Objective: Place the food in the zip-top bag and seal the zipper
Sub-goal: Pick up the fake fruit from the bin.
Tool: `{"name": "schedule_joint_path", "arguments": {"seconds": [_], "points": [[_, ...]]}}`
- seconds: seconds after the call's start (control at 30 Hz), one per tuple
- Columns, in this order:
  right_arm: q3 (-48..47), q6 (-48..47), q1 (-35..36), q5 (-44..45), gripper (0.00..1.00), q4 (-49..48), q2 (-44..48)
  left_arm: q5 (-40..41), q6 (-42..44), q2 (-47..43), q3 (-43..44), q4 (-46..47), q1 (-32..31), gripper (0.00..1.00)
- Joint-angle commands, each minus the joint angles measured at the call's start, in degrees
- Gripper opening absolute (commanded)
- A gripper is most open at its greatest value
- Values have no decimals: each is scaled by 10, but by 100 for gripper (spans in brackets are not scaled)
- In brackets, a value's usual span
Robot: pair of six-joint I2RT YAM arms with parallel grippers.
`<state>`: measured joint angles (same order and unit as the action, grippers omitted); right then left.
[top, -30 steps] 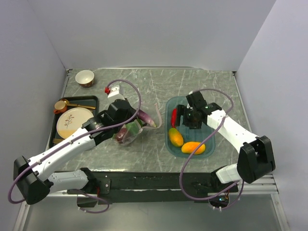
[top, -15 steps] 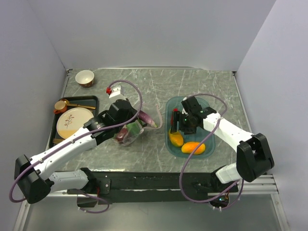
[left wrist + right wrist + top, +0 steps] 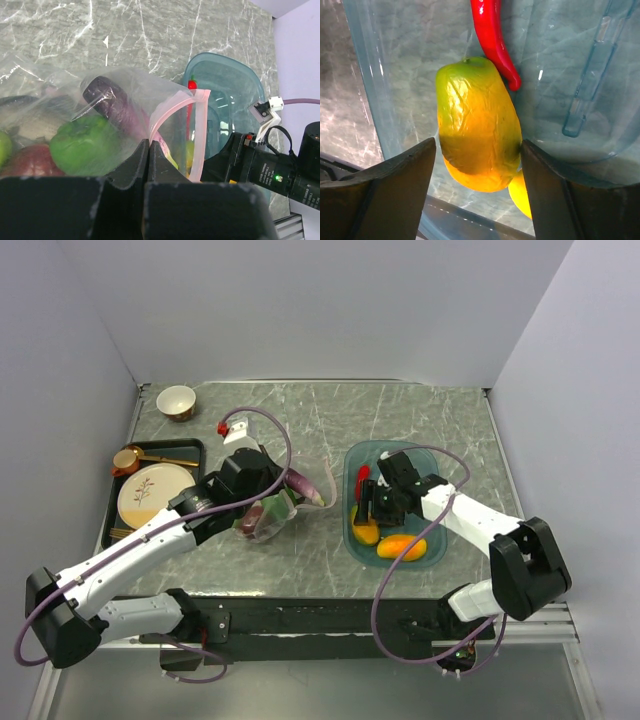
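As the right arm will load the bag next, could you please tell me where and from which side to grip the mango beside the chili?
Probably across its wide middle, from straight above: the mango lies flat in the tray, the open right gripper straddles it, and the chili lies only by its far end.

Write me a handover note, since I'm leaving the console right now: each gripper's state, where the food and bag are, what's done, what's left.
Left gripper: shut on the zip-top bag at its mouth, holding it open; the zipper is unsealed.
Right gripper: open, fingers either side of a mango in the teal tray.
Done: eggplant, green pepper, dark red apple and green apple are in the bag.
Left: bag that mango, the second mango and the red chili, all in the tray, then seal the zipper.
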<state>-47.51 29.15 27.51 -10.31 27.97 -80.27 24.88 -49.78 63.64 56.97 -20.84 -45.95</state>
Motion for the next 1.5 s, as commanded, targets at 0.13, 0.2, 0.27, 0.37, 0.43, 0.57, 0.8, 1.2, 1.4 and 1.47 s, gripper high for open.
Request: {"name": "schedule_joint_path", "arguments": {"seconds": [0.13,0.2,0.27,0.37,0.43,0.57,0.8,1.2,1.4,1.47], "points": [[-3,-2,4,-22,61,-17,-21,-3,5,-10,3,20,2,1],[-3,-5,4,-29,61,-18,-25,2,4,-13,2,22,2,1],[0,-6,4,-35,64,-22,-25,2,6,-14,2,26,2,1],[7,-1,4,-36,75,-29,-20,3,8,-10,8,19,2,1],[7,0,4,-34,80,-32,-14,3,6,-7,9,17,2,1],[3,-3,4,-24,85,-28,-10,0,0,-13,-1,22,2,1],[7,-4,3,-36,86,-37,-20,4,0,-12,2,17,2,1],[7,-4,4,-23,65,-24,-31,3,0,-12,-2,19,2,1],[-1,-13,4,-15,38,-7,-33,0,0,-11,-1,19,2,1],[-9,-17,4,-13,35,1,-23,0,2,-9,0,19,2,1]]}}
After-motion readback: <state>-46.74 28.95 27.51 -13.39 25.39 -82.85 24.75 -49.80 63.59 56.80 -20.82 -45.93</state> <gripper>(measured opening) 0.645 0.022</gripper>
